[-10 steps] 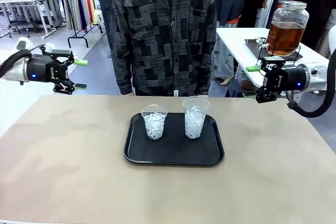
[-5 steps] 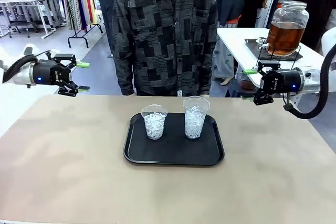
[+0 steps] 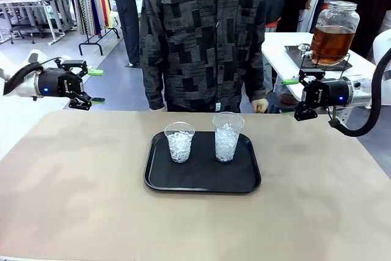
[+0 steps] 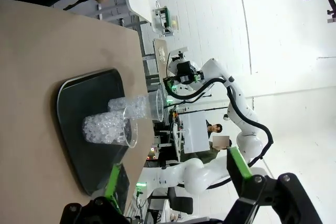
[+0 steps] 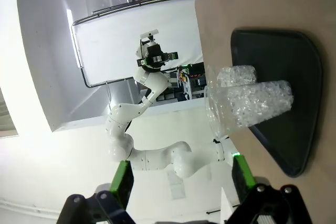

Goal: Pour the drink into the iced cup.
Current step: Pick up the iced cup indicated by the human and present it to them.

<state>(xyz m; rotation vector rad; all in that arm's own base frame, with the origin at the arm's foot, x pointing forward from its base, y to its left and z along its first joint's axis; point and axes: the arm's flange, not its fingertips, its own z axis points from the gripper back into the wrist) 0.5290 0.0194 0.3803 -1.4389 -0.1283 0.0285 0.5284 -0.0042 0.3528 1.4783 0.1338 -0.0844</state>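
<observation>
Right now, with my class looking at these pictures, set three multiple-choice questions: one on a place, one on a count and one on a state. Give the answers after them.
1. Where does the jar of drink stand?
A) on the floor
B) on a white table beyond the right claw
C) in the person's hand

2. How many things stand on the tray?
A) one
B) two
C) four

3. How do the left claw and the right claw stand?
A) open, holding nothing
B) shut on a cup
C) shut on the jar

Answers:
1 B: the jar sits on the far side table, off the main table.
2 B: a shorter iced cup and a taller iced cup stand side by side.
3 A: both have their fingers spread with nothing between them.
</observation>
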